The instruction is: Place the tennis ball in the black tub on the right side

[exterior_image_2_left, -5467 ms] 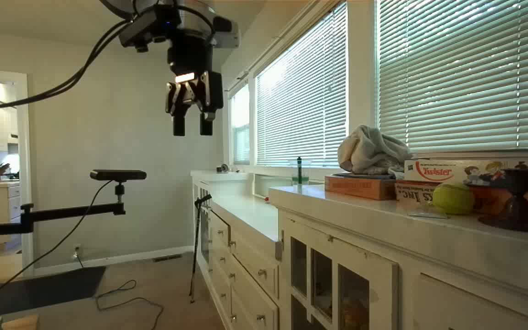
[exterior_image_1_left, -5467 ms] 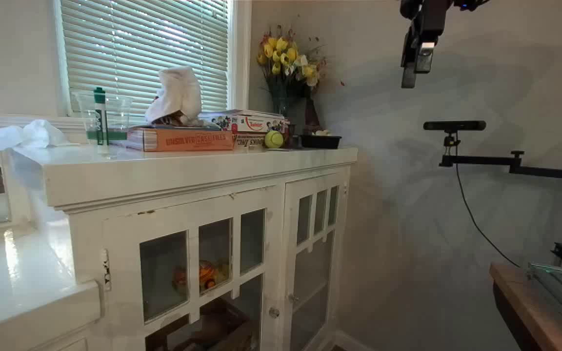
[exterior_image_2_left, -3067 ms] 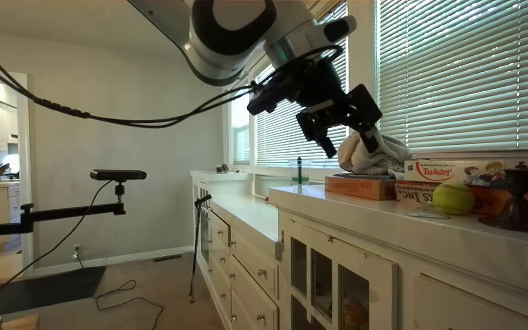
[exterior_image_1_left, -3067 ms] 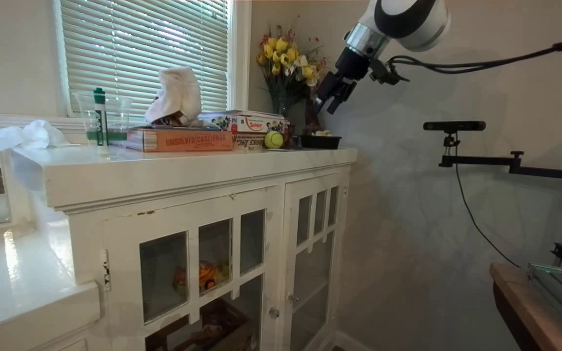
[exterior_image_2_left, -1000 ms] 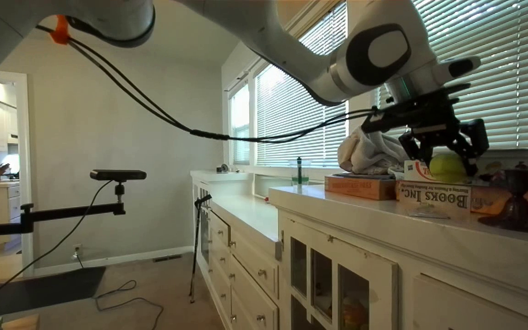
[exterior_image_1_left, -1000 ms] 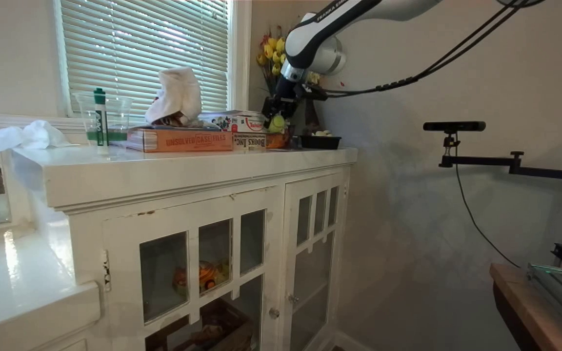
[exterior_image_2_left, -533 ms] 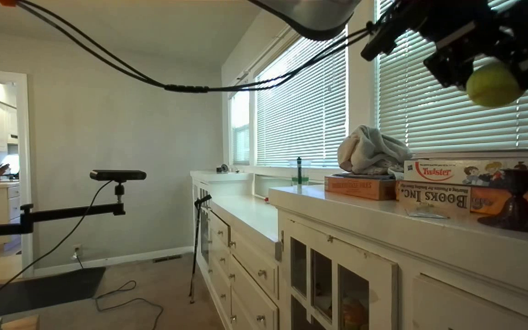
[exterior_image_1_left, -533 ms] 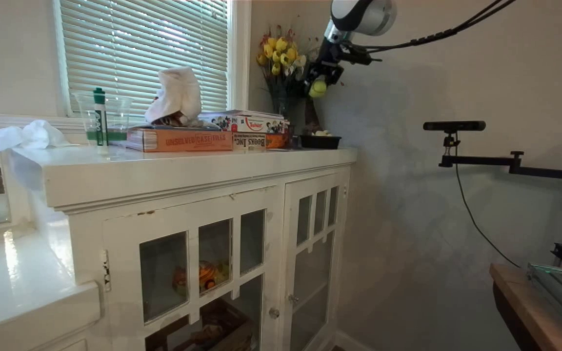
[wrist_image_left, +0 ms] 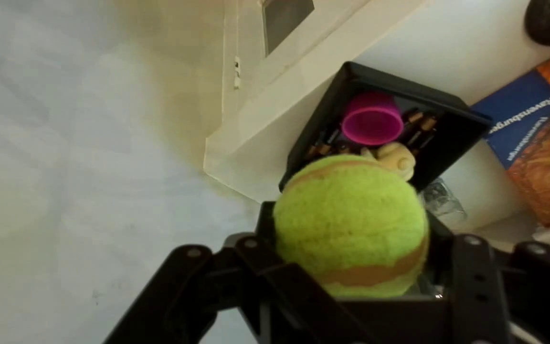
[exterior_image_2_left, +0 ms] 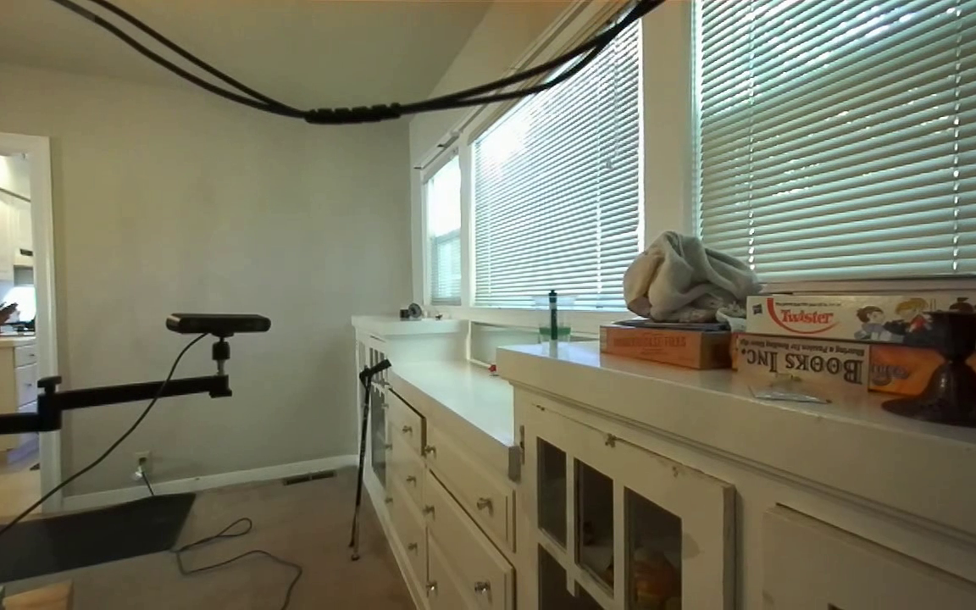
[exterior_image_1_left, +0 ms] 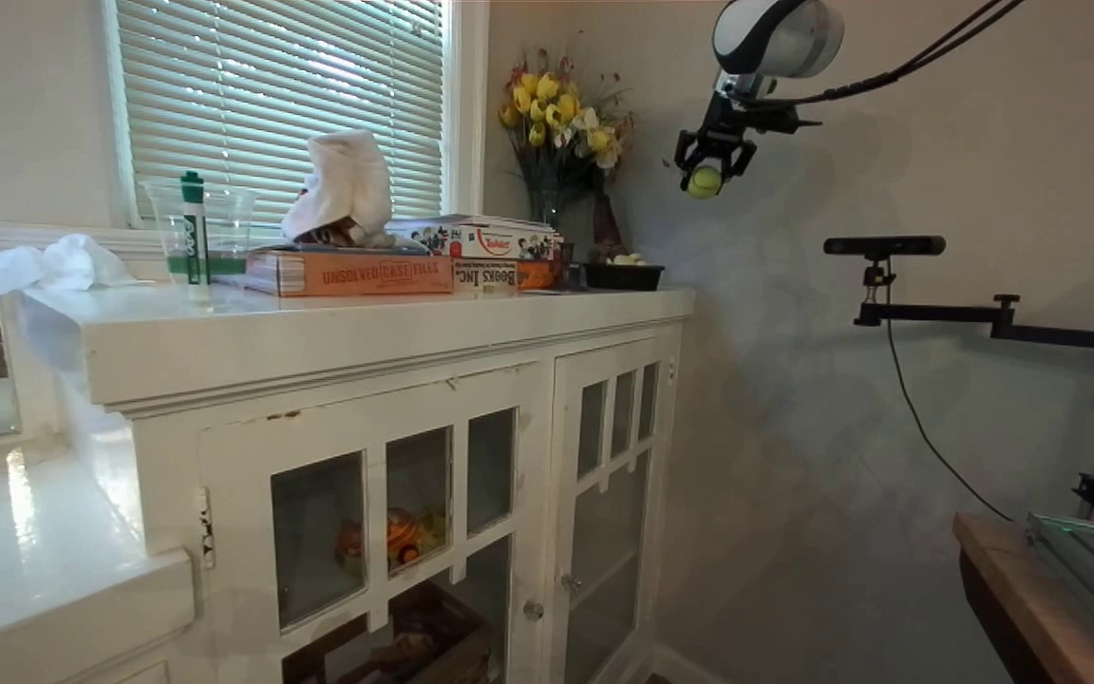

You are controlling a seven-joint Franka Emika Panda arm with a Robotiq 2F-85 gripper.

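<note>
One tennis ball (wrist_image_left: 351, 220) hangs in the air, clamped in the black gripper (exterior_image_1_left: 704, 179) — higher than the black tub (exterior_image_1_left: 623, 277) and, in an exterior view, to the right of it. The tub sits near the end of the white surface (exterior_image_1_left: 367, 323), with a pink cup (wrist_image_left: 373, 107) and several batteries (wrist_image_left: 427, 125) inside.

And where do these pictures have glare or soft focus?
In the wrist view, the printed box looks soft but readable; in an exterior view, daylight glares through the middle blinds; in an exterior view, a bright streak shines on the low white counter.
</note>
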